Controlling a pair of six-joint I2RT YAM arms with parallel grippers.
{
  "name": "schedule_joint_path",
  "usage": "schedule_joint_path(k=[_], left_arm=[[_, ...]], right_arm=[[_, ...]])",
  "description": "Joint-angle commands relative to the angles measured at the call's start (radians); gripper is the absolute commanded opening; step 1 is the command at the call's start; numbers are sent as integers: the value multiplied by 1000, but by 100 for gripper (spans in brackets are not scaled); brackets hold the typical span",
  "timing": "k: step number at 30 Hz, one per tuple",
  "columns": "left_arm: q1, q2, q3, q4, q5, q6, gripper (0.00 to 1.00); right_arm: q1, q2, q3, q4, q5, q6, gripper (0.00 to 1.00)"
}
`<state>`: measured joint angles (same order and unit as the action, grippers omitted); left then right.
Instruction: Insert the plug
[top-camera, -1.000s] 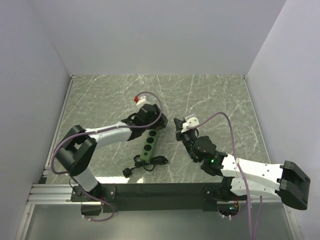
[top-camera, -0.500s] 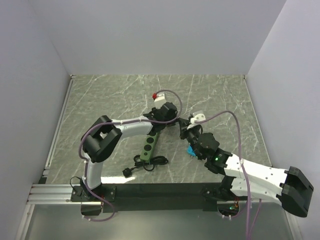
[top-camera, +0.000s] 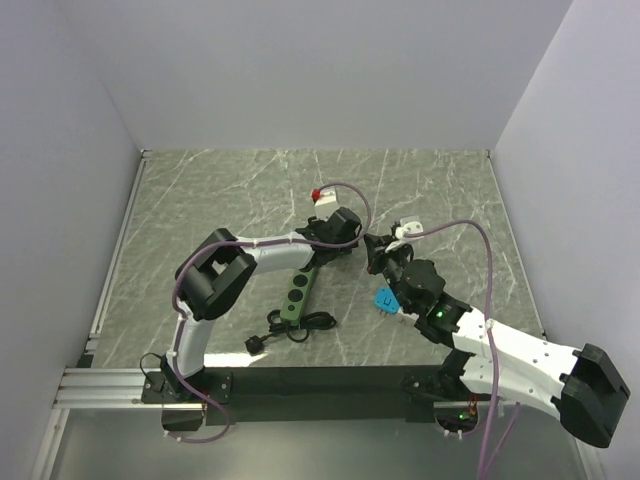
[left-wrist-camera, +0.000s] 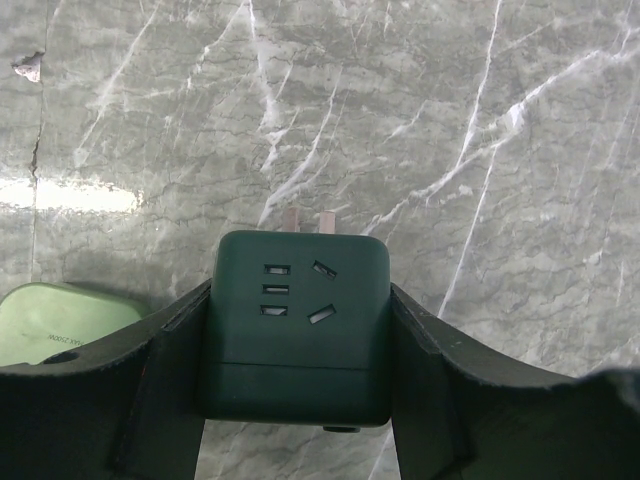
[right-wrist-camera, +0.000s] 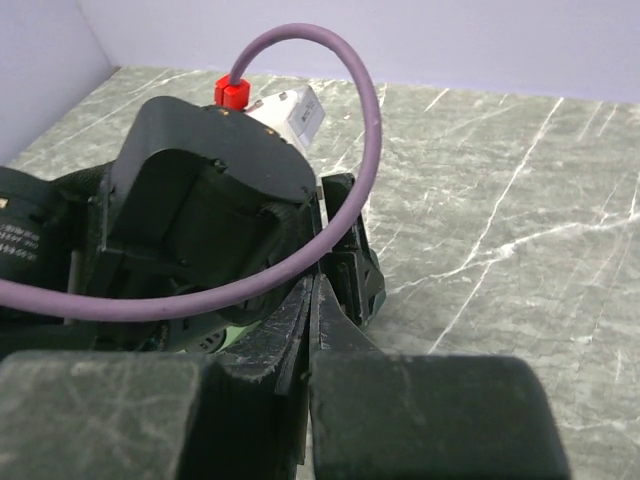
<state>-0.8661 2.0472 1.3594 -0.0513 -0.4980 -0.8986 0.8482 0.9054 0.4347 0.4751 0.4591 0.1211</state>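
A grey-green marbled table top (top-camera: 200, 200) is carrying the whole scene, and a long green power strip with black sockets (top-camera: 298, 290) is lying lengthways on it. The left arm is reaching in from the strip's left and crossing above its far end, while the right arm is stretching in from the strip's right. The left gripper (left-wrist-camera: 300, 345) is sitting just right of the strip's far end, its black fingers (left-wrist-camera: 165, 355) pressing both flanks of a dark green cube-shaped plug adapter (left-wrist-camera: 300, 300). The adapter is standing on bare marble beside the strip, with two metal prongs (left-wrist-camera: 308, 219) pointing away from the wrist. The right gripper (right-wrist-camera: 311, 310) is sitting a little further right of the strip, close beside the left one, with its pincer squeezed together on nothing. A thin black cord (top-camera: 300, 325) is coiling at the strip's near end, and its black plug (top-camera: 254, 344) is lying to the left of that end. A small blue piece (top-camera: 384, 299) is showing to the strip's right, against the right arm.
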Motion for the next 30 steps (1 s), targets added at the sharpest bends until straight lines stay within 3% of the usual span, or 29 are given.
schedule_joint_path(k=[1,4,9,10,11,18,25,30], left_arm=[[-7,2,40,1,-11,30,28],[-7,-12,23,11,-13,32,38],[-8,-50,-29,76,48,50,69],[-11,-56,-34,90,59,55,89],[-14,-58,-33,87,61,58,99],[-21,-125,-94,143,88,107,99],[36,-326,-233,217,141,144,99],[114,-427,-348,238,176,148,100]], right_arm=[[-21,-13,1,3,-26,41,0],[-28,-7,1,3,-33,48,0],[-40,20,-2,-7,-25,74,1],[-41,24,-4,-9,-23,77,3],[-43,29,-2,-12,-25,81,4],[-47,39,-1,-38,-30,127,15],[-69,105,32,-73,-33,210,51],[-89,220,105,-128,-68,323,63]])
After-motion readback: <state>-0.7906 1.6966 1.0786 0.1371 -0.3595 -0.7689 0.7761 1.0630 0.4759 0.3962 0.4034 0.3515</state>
